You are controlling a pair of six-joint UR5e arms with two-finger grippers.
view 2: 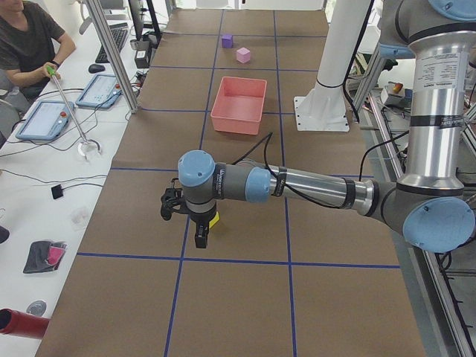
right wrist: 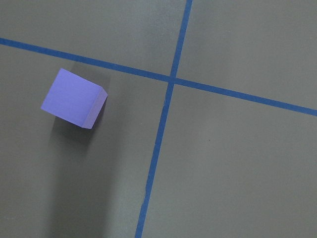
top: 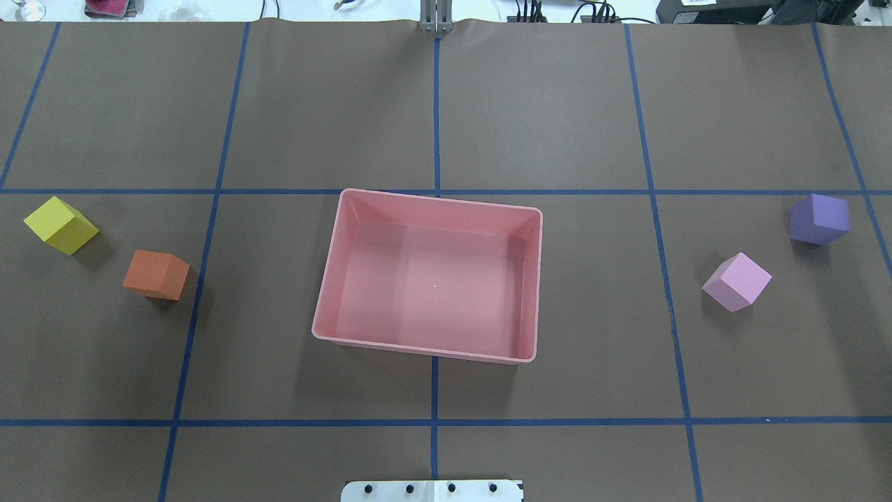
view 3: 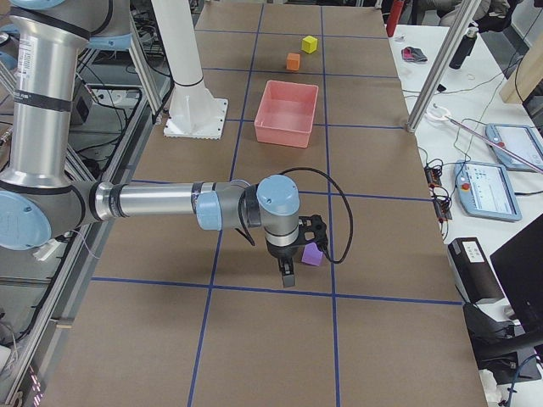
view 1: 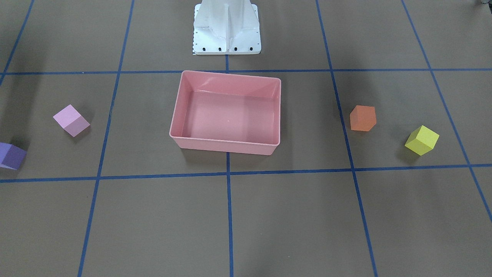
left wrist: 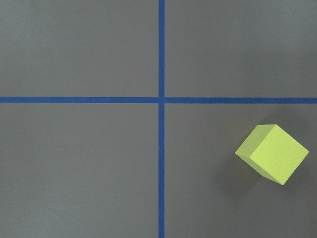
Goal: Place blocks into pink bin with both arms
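Observation:
The pink bin (top: 432, 286) stands empty at the table's middle. The yellow block (top: 60, 224) and the orange block (top: 156, 274) lie on the table left of it. The light pink block (top: 736, 281) and the purple block (top: 819, 218) lie right of it. My left gripper (view 2: 199, 236) shows only in the exterior left view, hanging above the table beside the yellow block (view 2: 213, 220). My right gripper (view 3: 287, 275) shows only in the exterior right view, hanging beside the purple block (view 3: 313, 254). I cannot tell whether either is open or shut.
The white pedestal base (view 1: 226, 30) stands behind the bin. Blue tape lines (top: 435, 104) grid the brown table. An operator (view 2: 30, 44) sits at a side desk with tablets, beyond a metal post (view 2: 111, 52).

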